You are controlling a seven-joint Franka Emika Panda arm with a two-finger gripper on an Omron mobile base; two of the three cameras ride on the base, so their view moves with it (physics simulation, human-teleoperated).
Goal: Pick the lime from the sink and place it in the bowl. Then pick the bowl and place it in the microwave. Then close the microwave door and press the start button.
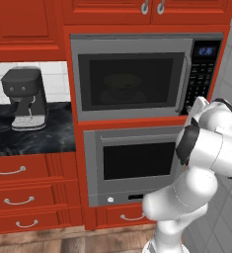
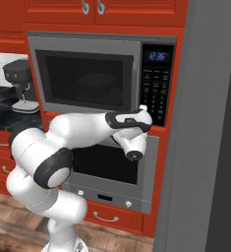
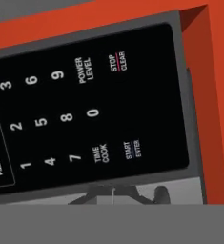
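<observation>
Red kitchen cabinets (image 1: 33,22) all round, and the gripper (image 2: 143,108), its jaws impossible to read from here, is right up at the keypad (image 3: 92,107) by the START button (image 3: 131,149), microwave door (image 1: 132,81) shut, bowl (image 1: 122,84) dimly visible behind the glass.

The bowl (image 1: 121,85) is showing only as a dim rounded shape behind the dark glass of the microwave door (image 1: 132,80), and whether the lime is lying inside it is impossible to tell. The gripper (image 2: 143,108) is sitting up against the lower part of the keypad panel (image 2: 156,83), its fingers too small and too covered by the hand to tell how the jaws are standing. The coffee machine (image 2: 19,83) on the left counter is standing well inside the frame.
</observation>
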